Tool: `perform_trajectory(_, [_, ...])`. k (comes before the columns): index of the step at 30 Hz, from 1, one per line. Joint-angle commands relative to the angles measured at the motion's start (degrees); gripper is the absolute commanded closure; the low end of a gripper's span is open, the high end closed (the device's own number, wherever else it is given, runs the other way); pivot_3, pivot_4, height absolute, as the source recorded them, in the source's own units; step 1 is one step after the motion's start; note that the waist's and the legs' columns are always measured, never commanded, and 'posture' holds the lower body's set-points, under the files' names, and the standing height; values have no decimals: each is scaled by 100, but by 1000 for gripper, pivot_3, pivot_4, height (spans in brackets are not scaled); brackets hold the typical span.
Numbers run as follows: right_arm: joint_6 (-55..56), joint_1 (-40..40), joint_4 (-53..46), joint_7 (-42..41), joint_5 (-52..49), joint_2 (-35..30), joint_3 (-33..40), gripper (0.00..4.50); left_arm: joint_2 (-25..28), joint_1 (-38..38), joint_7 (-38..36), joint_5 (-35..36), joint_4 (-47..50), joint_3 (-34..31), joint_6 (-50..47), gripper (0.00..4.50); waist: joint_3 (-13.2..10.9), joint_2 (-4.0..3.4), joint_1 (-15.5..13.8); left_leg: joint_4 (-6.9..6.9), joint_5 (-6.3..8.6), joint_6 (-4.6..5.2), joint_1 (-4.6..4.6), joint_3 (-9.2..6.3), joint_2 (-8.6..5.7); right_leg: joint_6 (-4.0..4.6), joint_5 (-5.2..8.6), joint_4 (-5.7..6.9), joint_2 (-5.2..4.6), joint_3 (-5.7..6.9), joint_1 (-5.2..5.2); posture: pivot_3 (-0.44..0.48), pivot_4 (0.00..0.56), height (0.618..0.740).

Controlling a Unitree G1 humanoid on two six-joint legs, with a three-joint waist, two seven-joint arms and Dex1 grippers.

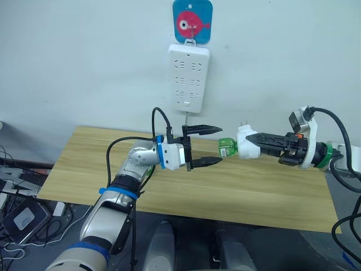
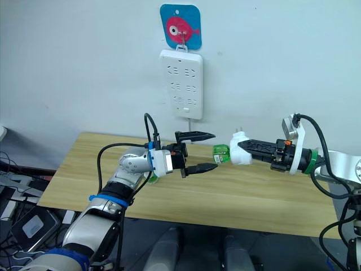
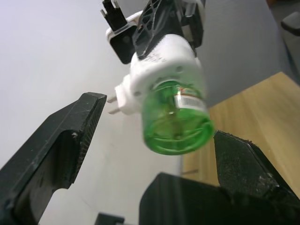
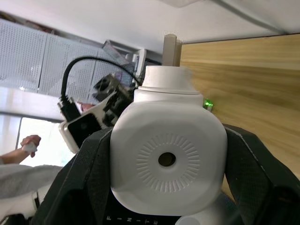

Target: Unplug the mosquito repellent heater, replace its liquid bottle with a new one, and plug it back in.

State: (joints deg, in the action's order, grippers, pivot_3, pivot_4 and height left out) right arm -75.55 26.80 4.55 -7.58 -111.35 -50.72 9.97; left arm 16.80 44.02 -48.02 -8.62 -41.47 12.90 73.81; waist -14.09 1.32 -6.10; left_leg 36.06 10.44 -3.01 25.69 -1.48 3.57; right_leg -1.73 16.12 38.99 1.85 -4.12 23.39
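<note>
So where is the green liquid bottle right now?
The green bottle is screwed into the heater, held by the right gripper above the table, facing the open left gripper.

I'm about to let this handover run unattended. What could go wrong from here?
1. The left gripper has its jaws open around the green bottle but apart from it; if it closes off-centre, the round bottle could slip.
2. The heater is held in mid-air by the right gripper alone; twisting the bottle may turn it in that grip.
3. A dropped bottle would fall onto the wooden table and might roll away.
</note>
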Motion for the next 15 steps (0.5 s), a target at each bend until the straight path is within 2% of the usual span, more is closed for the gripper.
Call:
perform_trajectory(1, [-1,21,-237,-124,-165,-24,187,1504,-28,180,426,-170,-228,122,526,32,0,0,4,0,0,0,0,1,0,-1,0,0,0,-1,0,188,227,740])
perform_trajectory(5, [27,-28,-324,-129,-165,4,195,1504,18,290,753,-367,-421,253,770,32,0,0,6,1,0,0,0,-2,1,-1,-1,4,0,2,0,184,226,740])
perform_trajectory(6, [36,-44,-362,-131,-165,4,186,1504,31,307,824,-413,-462,291,808,324,0,0,7,1,0,0,0,-1,0,-1,-1,5,0,1,0,184,225,740])
perform_trajectory(8, [46,-77,-431,-157,-165,16,160,1504,39,341,973,-540,-562,349,825,614,0,-1,8,2,0,0,-1,-1,0,-2,-2,5,0,1,0,184,224,740])
perform_trajectory(13, [44,-60,-504,-236,-165,85,130,1504,60,381,1261,-739,-705,493,818,2116,0,-1,8,2,-1,0,-1,-2,1,-2,-2,7,0,3,0,186,223,740])
perform_trajectory(15, [35,-47,-508,-257,-165,98,127,1504,46,389,1381,-724,-690,535,806,2143,1,-1,8,2,-1,0,-1,-2,0,-2,-2,7,0,2,0,188,222,740])
